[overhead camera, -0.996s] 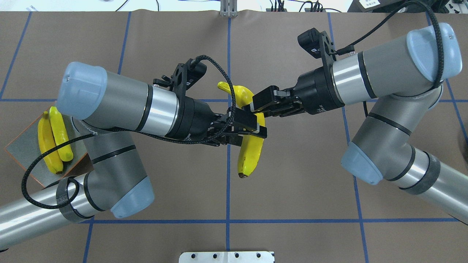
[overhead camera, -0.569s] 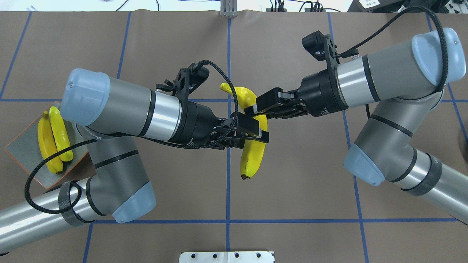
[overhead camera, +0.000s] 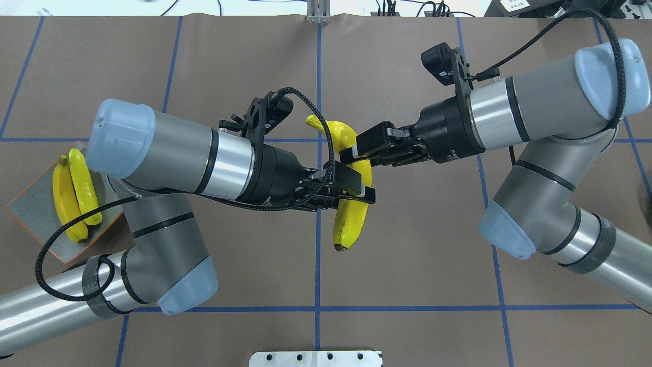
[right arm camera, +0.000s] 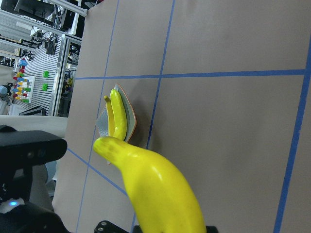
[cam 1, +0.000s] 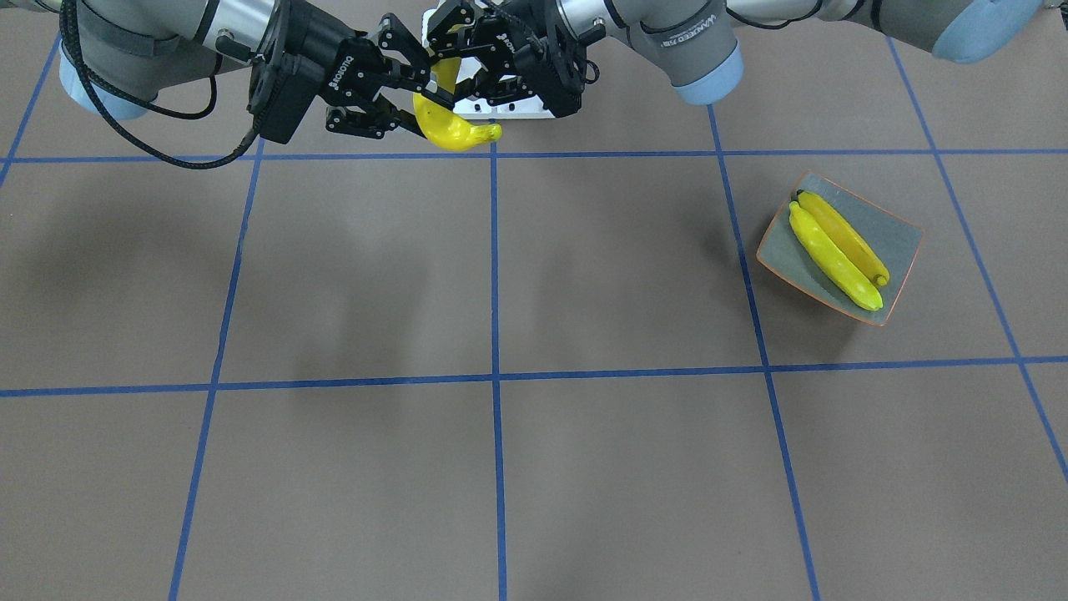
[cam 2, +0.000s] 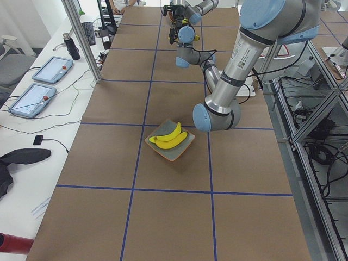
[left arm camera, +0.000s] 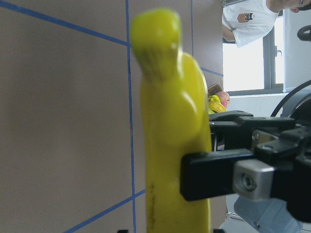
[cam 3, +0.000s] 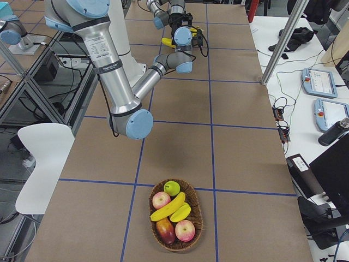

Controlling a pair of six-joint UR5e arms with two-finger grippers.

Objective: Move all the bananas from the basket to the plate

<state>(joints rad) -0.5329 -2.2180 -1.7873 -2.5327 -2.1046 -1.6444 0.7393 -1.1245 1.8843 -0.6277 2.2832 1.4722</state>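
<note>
Two bananas (overhead camera: 76, 196) lie side by side on plate (overhead camera: 33, 209), left of overhead view; third banana (overhead camera: 350, 219) hangs mid-frame above brown, blue-taped worktop (overhead camera: 407, 244), right gripper (overhead camera: 352, 148) jaws pinching it, left gripper jaws still closing around it. "ROBOTIQ" reads on right gripper, front view. Only right-side view shows basket (cam 3: 200, 218) w/ fourth banana (cam 3: 168, 208), btm centre.

Plate (overhead camera: 30, 206) corner hidden under left arm (overhead camera: 163, 229); wrist-view banana (left arm camera: 170, 145) blurred, bottom cropped.

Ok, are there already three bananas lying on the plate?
No, only two bananas lie side by side on the plate; the third banana is in the air, well away from it.
</note>
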